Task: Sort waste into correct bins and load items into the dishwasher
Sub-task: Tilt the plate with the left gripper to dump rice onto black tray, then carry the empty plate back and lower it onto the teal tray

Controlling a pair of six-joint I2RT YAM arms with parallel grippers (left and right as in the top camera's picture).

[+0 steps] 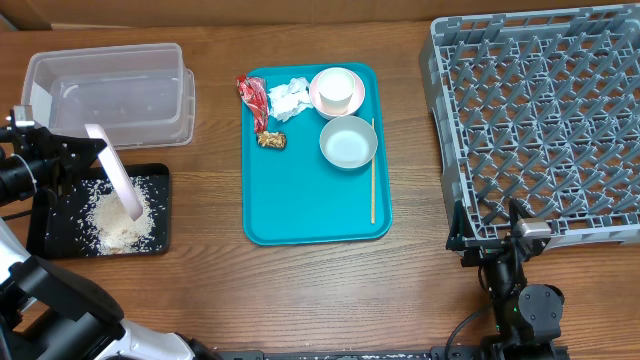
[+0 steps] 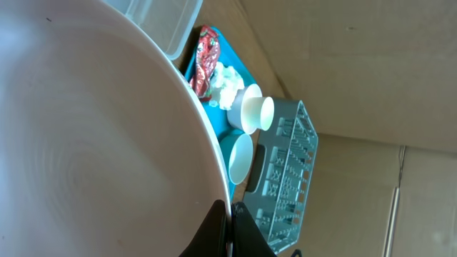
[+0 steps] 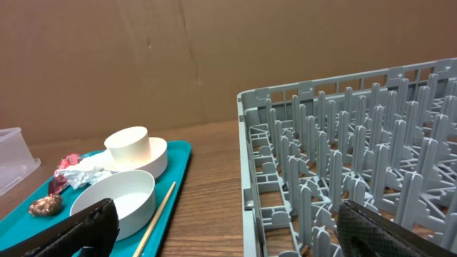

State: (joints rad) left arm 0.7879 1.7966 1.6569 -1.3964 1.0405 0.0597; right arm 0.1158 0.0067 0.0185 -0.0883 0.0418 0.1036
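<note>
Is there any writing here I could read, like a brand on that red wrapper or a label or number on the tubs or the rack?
No text can be read in any of the three views.
Crumpled red wrapper: any print on it is too small and creased to read.
Clear tub, black tray, grey dish rack, teal serving tray, pale plate: no label, brand or number shows.

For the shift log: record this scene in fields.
left hand: shut on plate, tilted over black tray
black tray: rice crumbs
clear tub: empty
teal tray: red wrapper, napkin, brown lump, cup in pink bowl, grey-blue bowl, stick
dish rack: empty
right hand: open, by rack's near corner
</note>
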